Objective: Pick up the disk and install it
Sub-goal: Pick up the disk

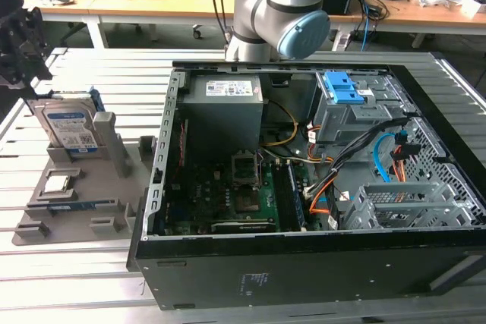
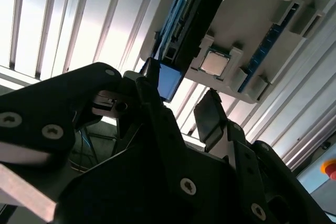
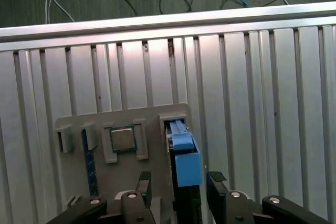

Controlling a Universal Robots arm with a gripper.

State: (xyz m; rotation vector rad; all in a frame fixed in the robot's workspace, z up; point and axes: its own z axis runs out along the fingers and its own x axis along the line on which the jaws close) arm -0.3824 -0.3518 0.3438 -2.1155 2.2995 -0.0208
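gripper point(image 1: 26, 73): jaws apart, at 11 o'clock of the disk in the exterior view | disk point(image 1: 68, 127): upright in the grey holder point(image 1: 114, 149), blue edge between the fingers point(image 3: 216, 179), a gap on each side | computer case point(image 1: 304, 263): at 3 o'clock of the holder

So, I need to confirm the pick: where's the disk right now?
The disk stands on edge in the grey holder on the exterior view's left, beside the computer case, next to the square chip; the open gripper straddles it.
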